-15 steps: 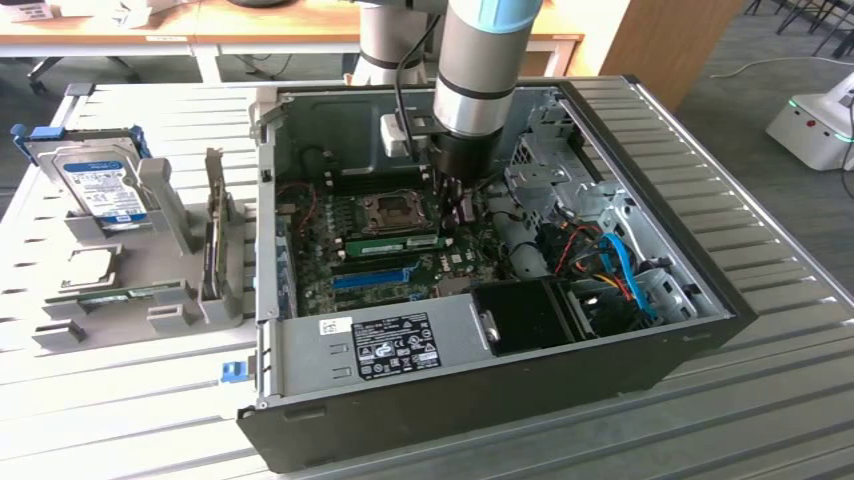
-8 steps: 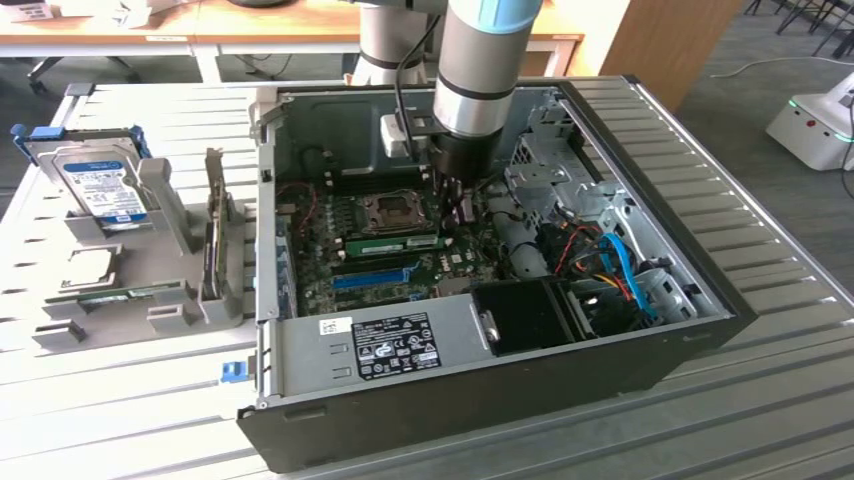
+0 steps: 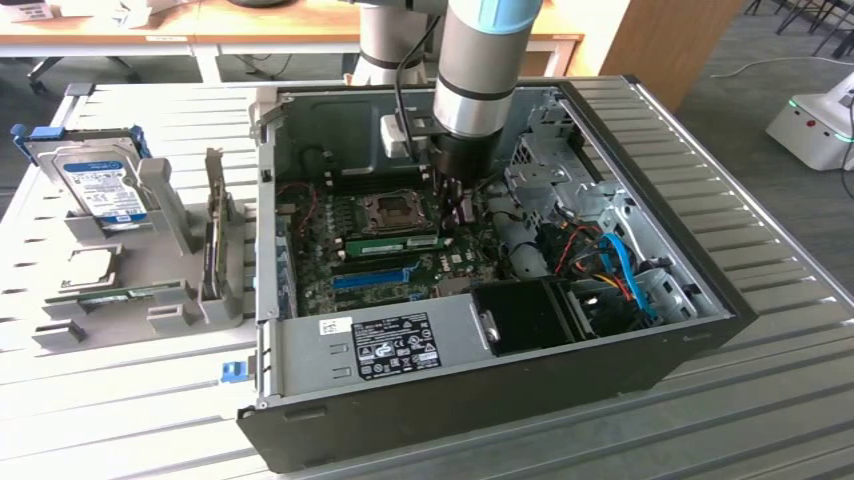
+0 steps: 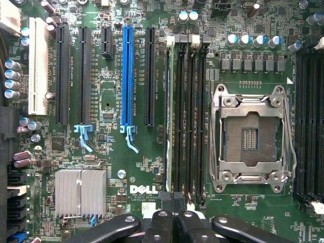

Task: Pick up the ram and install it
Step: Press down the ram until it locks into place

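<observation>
The arm is reaching down into the open computer case [image 3: 694,330], its gripper [image 4: 172,223] hanging over the motherboard [image 4: 111,152] with fingers [image 4: 161,225] closed together on nothing. The ram [image 3: 396,243] is sitting edge-up in a memory slot beside the empty CPU socket [image 4: 251,137], seen from the wrist as a thin strip [image 4: 168,111]. Left of the case in the exterior view, a blue-labelled hard drive [image 3: 107,190] and a second green stick [image 3: 123,296] are resting in a grey holder [image 3: 174,310].
</observation>
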Controlling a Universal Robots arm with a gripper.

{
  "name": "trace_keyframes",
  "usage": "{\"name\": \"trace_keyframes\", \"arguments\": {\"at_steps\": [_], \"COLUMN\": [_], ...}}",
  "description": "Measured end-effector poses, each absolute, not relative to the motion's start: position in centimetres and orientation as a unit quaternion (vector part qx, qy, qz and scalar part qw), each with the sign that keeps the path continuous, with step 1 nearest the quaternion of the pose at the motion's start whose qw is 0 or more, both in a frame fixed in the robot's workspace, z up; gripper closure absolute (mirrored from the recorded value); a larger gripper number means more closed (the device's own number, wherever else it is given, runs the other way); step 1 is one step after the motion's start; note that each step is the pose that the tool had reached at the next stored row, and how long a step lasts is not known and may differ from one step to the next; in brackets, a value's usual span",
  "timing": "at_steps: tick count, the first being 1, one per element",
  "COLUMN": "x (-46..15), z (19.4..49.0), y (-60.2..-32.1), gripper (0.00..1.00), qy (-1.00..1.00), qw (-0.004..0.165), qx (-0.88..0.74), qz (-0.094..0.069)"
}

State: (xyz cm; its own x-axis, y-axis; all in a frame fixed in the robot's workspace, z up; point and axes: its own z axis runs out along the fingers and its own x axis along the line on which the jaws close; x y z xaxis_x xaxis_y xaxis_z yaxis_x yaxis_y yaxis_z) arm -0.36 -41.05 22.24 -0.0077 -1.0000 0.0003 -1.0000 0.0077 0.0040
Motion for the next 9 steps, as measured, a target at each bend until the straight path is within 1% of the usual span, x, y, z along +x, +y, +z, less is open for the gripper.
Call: {"name": "trace_keyframes", "arguments": {"at_steps": [9], "x": [-0.35], "z": [22.29], "y": [-41.05], "gripper": [0.90], "qy": [-0.710], "qw": [0.002], "qx": [0.704], "qz": [-0.002]}}
